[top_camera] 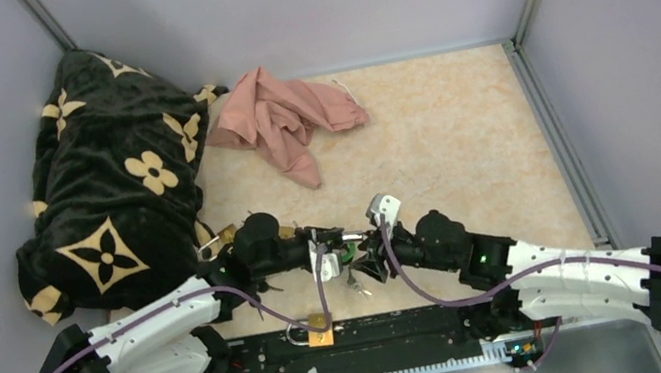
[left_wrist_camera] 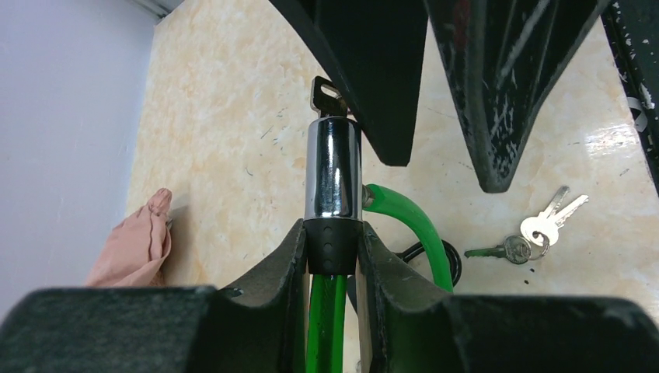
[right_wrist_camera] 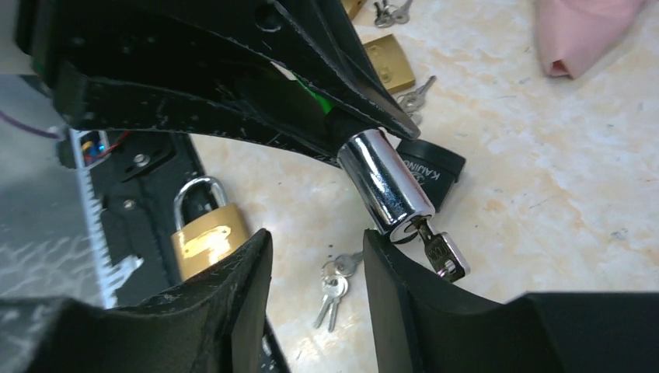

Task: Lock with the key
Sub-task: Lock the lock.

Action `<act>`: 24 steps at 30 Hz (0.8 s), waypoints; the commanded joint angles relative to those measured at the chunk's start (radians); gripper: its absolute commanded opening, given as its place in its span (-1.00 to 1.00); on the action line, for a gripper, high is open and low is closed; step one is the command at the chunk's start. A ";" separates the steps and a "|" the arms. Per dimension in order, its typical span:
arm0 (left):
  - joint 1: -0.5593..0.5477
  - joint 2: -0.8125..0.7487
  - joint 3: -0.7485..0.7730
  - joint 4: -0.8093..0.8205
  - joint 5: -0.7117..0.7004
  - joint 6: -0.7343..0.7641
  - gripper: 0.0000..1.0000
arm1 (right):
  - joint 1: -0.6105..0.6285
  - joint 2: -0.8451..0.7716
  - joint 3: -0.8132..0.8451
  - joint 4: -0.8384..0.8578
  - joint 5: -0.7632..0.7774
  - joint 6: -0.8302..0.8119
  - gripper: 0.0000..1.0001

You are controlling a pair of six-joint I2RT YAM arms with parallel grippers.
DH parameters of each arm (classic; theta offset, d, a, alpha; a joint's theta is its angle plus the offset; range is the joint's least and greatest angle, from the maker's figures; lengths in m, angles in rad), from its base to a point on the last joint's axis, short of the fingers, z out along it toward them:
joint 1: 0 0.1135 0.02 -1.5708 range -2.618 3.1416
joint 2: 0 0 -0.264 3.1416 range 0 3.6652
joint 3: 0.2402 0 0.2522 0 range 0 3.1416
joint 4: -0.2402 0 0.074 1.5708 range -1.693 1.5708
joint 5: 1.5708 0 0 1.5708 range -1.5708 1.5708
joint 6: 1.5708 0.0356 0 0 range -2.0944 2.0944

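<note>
Marble table [top_camera: 458, 125]: blanket [top_camera: 113, 182], pink cloth [top_camera: 285, 118], padlock [right_wrist_camera: 392, 66], keys [left_wrist_camera: 536, 229].

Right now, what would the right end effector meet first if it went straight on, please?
Most likely the key in the chrome lock cylinder, just ahead of the right end effector, nearer one finger than the gap; depth unclear.

Patterned black blanket [top_camera: 118, 181], pink cloth [top_camera: 280, 119], brass padlock [right_wrist_camera: 203, 237]

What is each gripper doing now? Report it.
Left gripper: closed on the green cable lock.
Right gripper: open, not gripping the key in the lock.
</note>
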 commanded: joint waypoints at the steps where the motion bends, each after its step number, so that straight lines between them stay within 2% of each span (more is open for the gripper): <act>1: 0.023 0.029 -0.053 -0.117 0.038 -0.008 -1.00 | -0.103 -0.028 0.145 -0.251 -0.317 0.139 0.00; 3: 0.035 0.030 -0.052 -0.118 0.051 -0.009 -1.00 | -0.168 -0.012 0.194 -0.339 -0.463 0.170 0.09; 6: 0.045 0.024 -0.054 -0.117 0.065 -0.007 -1.00 | -0.246 0.005 0.245 -0.435 -0.590 0.185 0.20; 8: 0.046 0.018 -0.057 -0.115 0.067 -0.008 -1.00 | -0.296 0.004 0.273 -0.474 -0.633 0.183 0.32; 12: 0.046 0.002 -0.054 -0.128 0.086 -0.007 -1.00 | -0.423 -0.032 0.290 -0.470 -0.681 0.195 0.32; 17: 0.048 -0.005 -0.040 -0.139 0.108 -0.021 -1.00 | -0.589 -0.044 0.264 -0.392 -0.712 0.260 0.10; 20: 0.048 -0.004 -0.035 -0.144 0.111 -0.022 -1.00 | -0.610 -0.026 0.224 -0.299 -0.716 0.289 0.03; 24: 0.048 -0.003 -0.029 -0.154 0.108 -0.020 -1.00 | -0.610 0.052 0.206 -0.223 -0.793 0.307 -0.05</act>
